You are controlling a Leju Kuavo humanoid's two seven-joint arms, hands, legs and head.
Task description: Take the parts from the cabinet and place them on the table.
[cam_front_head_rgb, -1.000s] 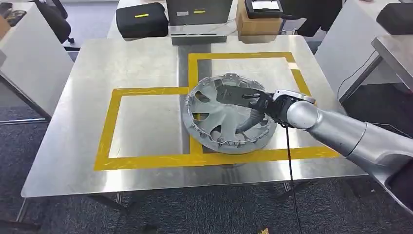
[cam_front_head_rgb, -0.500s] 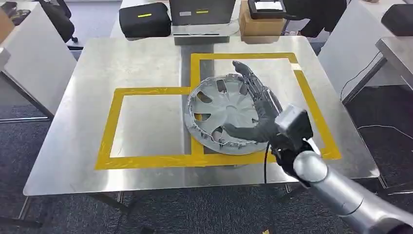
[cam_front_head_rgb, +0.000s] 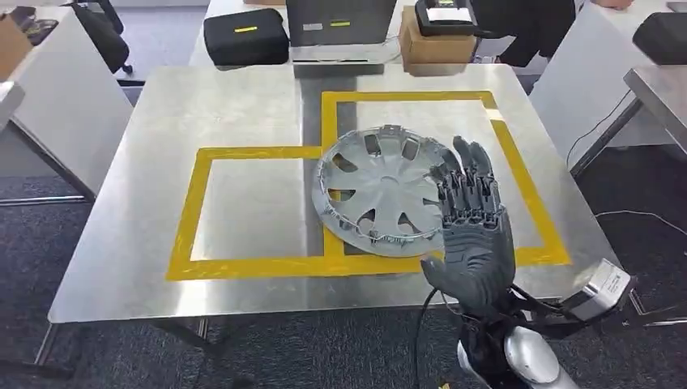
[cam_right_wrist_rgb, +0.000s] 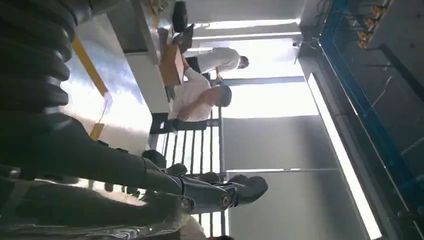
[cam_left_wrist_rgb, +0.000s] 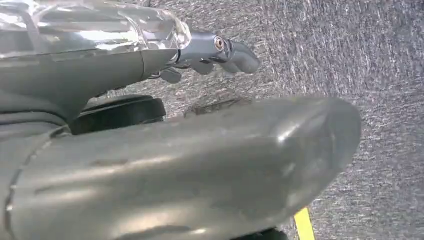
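Silver hubcap lies flat on the steel table, straddling the yellow tape lines, just beyond and left of the raised right hand, whose fingers are spread, holding nothing.

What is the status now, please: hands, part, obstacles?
Right hand open, raised, holding nothing. Left hand hanging over carpet, grip unclear. Grey plastic wheel cover flat on steel table, across yellow tape. Nothing in the way.
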